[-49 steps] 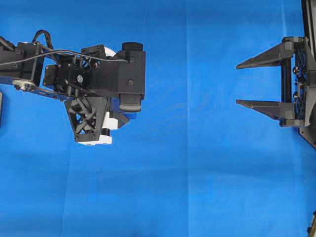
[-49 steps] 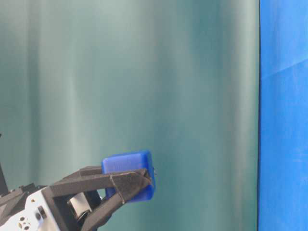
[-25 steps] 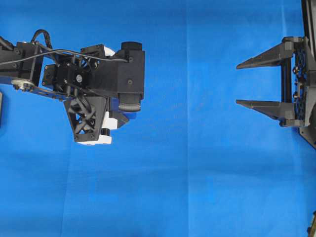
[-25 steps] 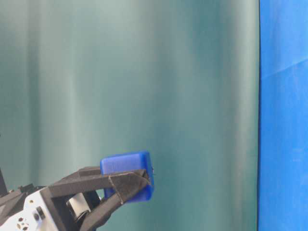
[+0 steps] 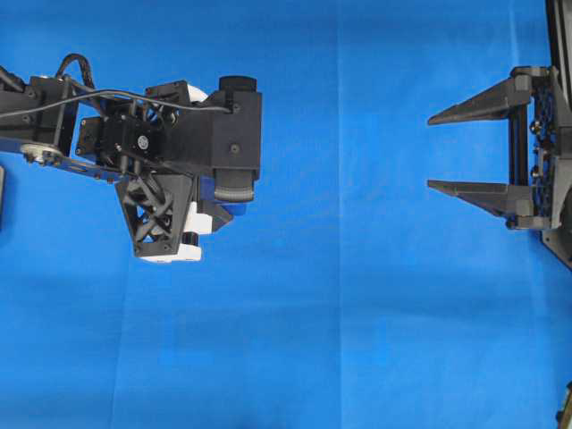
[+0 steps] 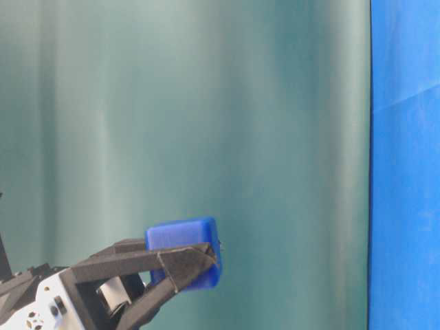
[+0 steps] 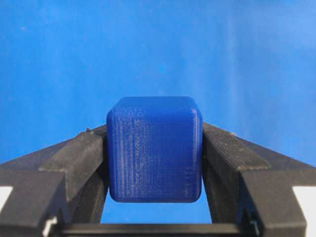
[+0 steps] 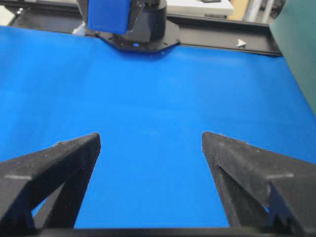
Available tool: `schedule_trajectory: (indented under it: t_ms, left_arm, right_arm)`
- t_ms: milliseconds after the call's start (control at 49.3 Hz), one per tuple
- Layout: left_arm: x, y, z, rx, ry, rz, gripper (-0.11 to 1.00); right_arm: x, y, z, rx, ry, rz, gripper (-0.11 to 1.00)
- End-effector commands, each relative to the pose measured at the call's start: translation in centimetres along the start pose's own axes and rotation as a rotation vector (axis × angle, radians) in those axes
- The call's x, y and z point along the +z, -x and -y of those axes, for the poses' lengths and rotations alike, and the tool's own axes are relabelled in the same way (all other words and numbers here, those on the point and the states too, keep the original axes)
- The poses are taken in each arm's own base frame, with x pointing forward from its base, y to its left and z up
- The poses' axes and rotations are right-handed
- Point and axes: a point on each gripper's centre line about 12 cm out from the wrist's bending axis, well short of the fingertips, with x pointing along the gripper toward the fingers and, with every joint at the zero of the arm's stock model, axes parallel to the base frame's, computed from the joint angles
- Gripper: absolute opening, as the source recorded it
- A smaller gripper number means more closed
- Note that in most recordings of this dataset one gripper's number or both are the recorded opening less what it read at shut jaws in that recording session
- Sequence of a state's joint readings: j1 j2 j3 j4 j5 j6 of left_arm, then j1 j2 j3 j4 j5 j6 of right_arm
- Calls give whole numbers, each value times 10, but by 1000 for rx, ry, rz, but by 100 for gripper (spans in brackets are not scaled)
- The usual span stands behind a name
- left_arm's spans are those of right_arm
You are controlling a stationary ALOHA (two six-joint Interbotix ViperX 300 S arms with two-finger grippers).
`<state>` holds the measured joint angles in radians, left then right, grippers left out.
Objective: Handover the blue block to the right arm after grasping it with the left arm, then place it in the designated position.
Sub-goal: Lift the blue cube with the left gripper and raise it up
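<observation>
Blue cloth [image 5: 357, 340] covers the tabletop across the whole overhead view, with faint fold lines running through it. On the left of that view the left arm [image 5: 134, 134] reaches in from the edge, its black wrist housing, cables and white corner blocks hiding most of what lies under it, so only a fingertip and parts of the cube can be seen from above. The left wrist view settles the matter: the left gripper [image 7: 154, 163] is clamped on the blue block [image 7: 154, 149], one black finger [image 7: 81, 158] pressed flat against each side face, the cube sitting squarely between them with its rounded edges and fine layer lines facing the camera. From table level the same grip shows in profile, the block [image 6: 182, 237] pinched at the pointed fingertips [image 6: 196, 256] and held up clear of the cloth, in front of a green backdrop [image 6: 206, 103]. On the right of the overhead view the right arm [image 5: 545, 152] sits at the edge, its right gripper [image 5: 429, 152] spread wide with nothing between the two pointed fingers, which aim toward the left arm and stand well apart from it. The right wrist view shows those two fingers [image 8: 54, 170] parted over bare cloth, and far ahead at the top edge the block [image 8: 107, 15] appears in the other gripper.
</observation>
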<state>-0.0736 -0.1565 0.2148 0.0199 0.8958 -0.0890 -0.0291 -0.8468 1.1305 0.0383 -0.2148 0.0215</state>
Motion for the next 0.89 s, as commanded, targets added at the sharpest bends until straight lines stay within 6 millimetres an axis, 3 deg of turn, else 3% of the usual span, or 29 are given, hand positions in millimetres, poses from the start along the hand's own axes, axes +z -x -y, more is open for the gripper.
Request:
schedule_trajectory:
  t_ms: [0,243,527,872]
  left_arm:
    - [8,34,1,-6,-2,103,46]
    - [7,45,1,-23,-6,289,46]
    - [-10,61,0,-46,-23,592,46]
    - [-29,65,-8,-30,-57,841,46]
  right_arm:
    - [11,-2,0,-1,-3,31,98]
    - [10,-2,0,-1,-3,28,98]
    - [12,-2,0,0,0,34,98]
    - [12,-2,0,0,1,40,98]
